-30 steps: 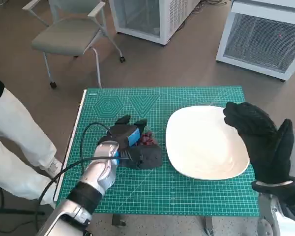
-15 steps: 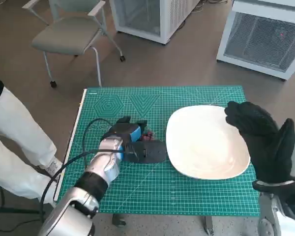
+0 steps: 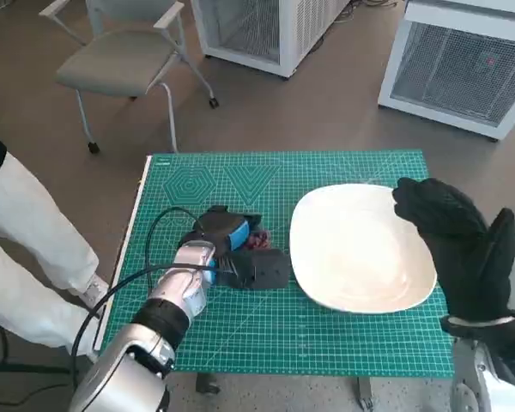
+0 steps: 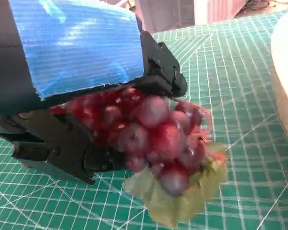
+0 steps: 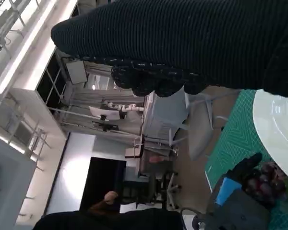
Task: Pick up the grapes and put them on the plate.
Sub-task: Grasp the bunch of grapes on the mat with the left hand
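Head view: the left hand [image 3: 232, 249] lies low on the green mat [image 3: 343, 330], its fingers wrapped round the grapes [image 3: 257, 241], which show only as a dark red patch just beside the near edge of the white plate [image 3: 360, 249] and not on it; the grip seems set from the side so the bunch can be carried sideways to the plate; the right hand [image 3: 451, 245] hangs over the plate's far side, fingers apart and holding nothing, perhaps kept there to leave the left a free path; a person's pale trouser leg [image 3: 26, 249] stands beside the table, a chair [image 3: 124, 56] beyond it. Left wrist view: under the blue-taped back the black fingers [image 4: 62, 143] clamp the top of the red bunch [image 4: 153, 134]; a green leaf [image 4: 182, 199] hangs beneath, and whether it touches the mat [image 4: 240, 72] is hard to tell, so the lift can't be judged; the plate's rim [image 4: 285, 62] lies close by. Right wrist view: the glove [image 5: 192, 43] fills the top, closed on nothing that shows; past it, well apart, the taped hand [image 5: 235, 189] holds the grapes [image 5: 266, 179] next to the plate's edge [image 5: 276, 124].
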Motion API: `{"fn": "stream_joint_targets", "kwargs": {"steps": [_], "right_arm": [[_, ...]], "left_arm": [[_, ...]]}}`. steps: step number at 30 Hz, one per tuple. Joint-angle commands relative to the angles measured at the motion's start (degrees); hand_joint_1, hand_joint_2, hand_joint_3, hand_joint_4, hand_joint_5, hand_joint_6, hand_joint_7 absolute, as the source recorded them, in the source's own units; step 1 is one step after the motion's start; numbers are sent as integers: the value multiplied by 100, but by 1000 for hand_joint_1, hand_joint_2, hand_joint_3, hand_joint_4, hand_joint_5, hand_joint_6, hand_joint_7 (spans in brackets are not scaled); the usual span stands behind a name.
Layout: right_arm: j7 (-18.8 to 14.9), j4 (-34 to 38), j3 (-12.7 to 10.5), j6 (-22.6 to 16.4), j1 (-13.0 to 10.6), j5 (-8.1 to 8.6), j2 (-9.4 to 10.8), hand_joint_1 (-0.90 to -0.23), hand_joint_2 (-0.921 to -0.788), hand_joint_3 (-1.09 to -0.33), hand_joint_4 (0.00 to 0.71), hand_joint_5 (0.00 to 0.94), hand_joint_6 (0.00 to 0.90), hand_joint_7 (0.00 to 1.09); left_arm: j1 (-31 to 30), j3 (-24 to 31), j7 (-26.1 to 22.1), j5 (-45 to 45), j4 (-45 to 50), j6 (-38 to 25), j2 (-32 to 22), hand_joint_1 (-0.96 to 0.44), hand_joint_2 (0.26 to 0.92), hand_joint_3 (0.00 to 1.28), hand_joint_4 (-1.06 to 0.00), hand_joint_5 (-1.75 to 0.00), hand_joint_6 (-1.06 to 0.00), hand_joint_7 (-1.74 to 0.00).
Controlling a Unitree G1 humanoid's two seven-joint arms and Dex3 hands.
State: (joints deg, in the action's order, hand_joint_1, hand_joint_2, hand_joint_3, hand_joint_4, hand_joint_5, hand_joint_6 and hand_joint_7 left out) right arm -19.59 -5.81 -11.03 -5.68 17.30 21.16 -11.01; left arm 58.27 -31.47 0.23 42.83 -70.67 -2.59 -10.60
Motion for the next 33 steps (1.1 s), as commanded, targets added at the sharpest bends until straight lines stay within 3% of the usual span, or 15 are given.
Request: {"fn": "stream_joint_targets", "kwargs": {"steps": [1,5,8,18,33], "right_arm": [[65,15,6,81,-116,-11,24,-319,-921,-594,365,902,258,1012],[84,16,12,81,-108,-20,25,-319,-921,-594,365,902,259,1011],[87,17,20,76,-99,-21,25,-319,-921,-594,366,901,259,1011],[63,60,23,60,-63,-15,15,-320,-921,-593,367,900,259,1010],[40,-4,28,93,-77,10,-9,-321,-921,-593,368,899,260,1011]], "left_arm": [[-23,-91,-196,0,-44,5,-30,342,806,557,-378,-1611,-610,-516],[-8,-85,-261,-39,-33,1,-56,116,885,339,-433,-1461,-492,-1114],[-3,-57,-308,-80,-37,-2,-67,40,909,277,-445,-1420,-464,-1292],[-11,12,-377,-175,41,30,-120,3,921,254,-441,-1413,-446,-1381],[-121,82,-379,-235,531,-22,-302,3,921,356,-327,-1534,-333,-1498]]}}
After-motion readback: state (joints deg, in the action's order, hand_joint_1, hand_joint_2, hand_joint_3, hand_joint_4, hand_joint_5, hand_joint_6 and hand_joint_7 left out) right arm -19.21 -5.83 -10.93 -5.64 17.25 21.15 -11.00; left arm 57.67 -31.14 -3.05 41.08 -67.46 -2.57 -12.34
